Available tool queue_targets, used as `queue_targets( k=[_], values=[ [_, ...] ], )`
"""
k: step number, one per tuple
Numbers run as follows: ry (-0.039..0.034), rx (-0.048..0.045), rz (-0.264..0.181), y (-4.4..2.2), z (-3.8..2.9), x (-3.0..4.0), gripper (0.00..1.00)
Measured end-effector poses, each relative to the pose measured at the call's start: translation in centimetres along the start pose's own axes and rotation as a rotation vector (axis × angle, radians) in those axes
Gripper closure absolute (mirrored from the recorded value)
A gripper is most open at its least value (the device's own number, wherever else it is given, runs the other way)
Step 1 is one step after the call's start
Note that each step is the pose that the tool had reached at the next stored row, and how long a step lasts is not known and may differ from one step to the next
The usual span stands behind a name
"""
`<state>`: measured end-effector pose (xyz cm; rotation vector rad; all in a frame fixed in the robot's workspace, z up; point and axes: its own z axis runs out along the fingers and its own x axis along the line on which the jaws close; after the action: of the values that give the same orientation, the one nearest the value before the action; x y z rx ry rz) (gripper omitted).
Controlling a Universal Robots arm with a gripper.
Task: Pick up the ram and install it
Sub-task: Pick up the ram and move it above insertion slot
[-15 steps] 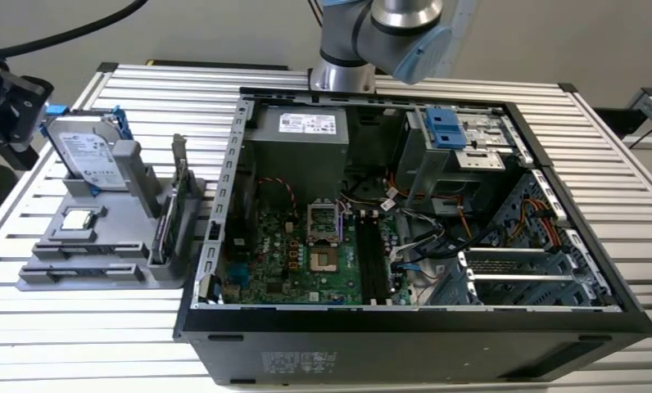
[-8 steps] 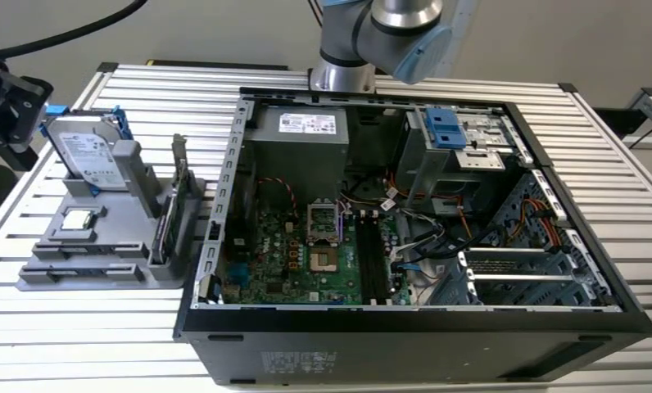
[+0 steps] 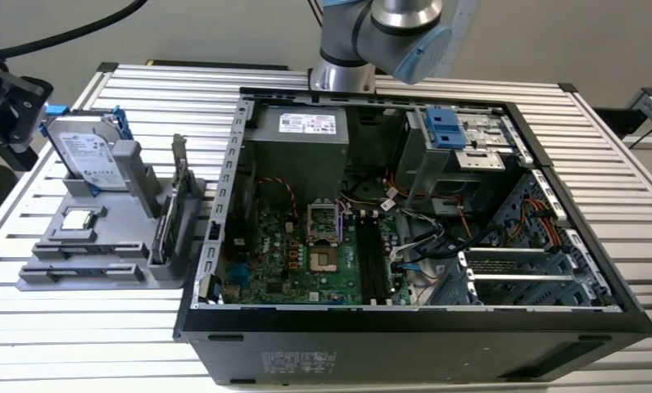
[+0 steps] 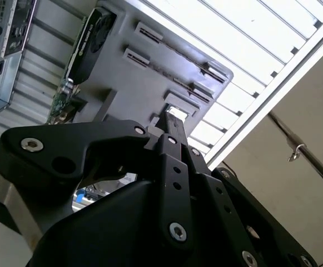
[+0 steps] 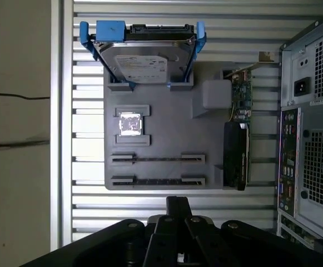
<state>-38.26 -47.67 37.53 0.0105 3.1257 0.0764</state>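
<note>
In the first wrist view a ram (image 5: 157, 158) stands on edge as a thin dark line in a slot of the grey holder (image 5: 167, 111). A second stick like it (image 5: 157, 181) sits in the parallel slot, closer to my gripper. My gripper (image 5: 178, 201) hovers well above the slatted table just off the holder's edge on the ram side, fingers shut with nothing between them. In the second wrist view the gripper (image 4: 175, 115) points at the same holder (image 4: 128, 83). The motherboard's long black slots (image 3: 370, 262) lie inside the open computer case (image 3: 414, 327).
The holder (image 3: 86, 270) also carries a hard drive in a blue caddy (image 5: 144, 55), a processor chip (image 5: 130, 123), a black graphics card (image 5: 236, 161) and a greenish card (image 5: 242, 97). The arm (image 3: 397, 33) rises behind the case. The table edge (image 5: 61, 133) runs beside the holder.
</note>
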Motion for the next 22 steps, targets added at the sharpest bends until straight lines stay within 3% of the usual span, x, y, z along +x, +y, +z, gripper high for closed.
queue_targets(
  k=[17,22],
  values=[
    [0.0032,0.0000,-0.056,0.00,0.01,0.06,1.00],
    [0.0005,0.0010,0.005,0.00,0.00,0.05,1.00]
  ],
)
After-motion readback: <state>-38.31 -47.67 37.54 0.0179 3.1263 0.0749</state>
